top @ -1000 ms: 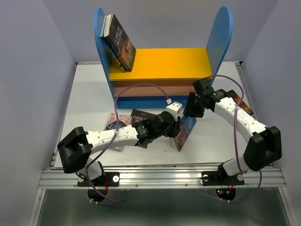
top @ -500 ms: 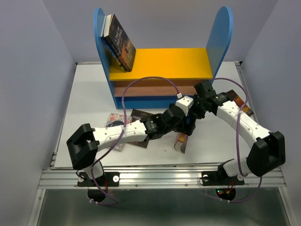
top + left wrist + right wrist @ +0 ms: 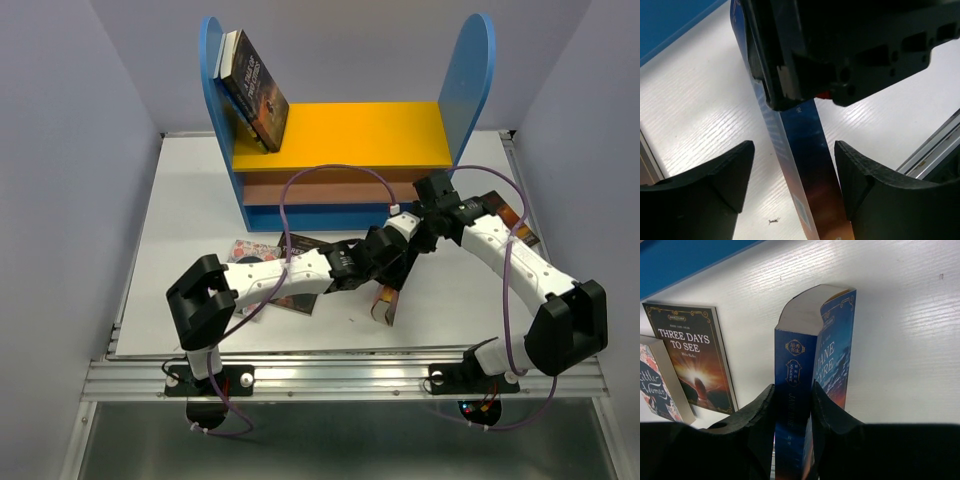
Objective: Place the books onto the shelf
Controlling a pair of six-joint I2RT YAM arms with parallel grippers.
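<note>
Blue-and-orange paperback book (image 3: 835,352) is held spine up, slightly tilted, over the white table (image 3: 190,200), in front of the blue-sided shelf with yellow top board (image 3: 340,135). Whether its lower edge bears on the table cannot be told. Its long axis runs near level. Right gripper (image 3: 792,390) is closed across the spine and holds the book. Left gripper (image 3: 792,155) straddles the same book with jaws spread wide, gripping nothing. The shelf lies beyond the book, away from both arm bases. The right arm has control.
</note>
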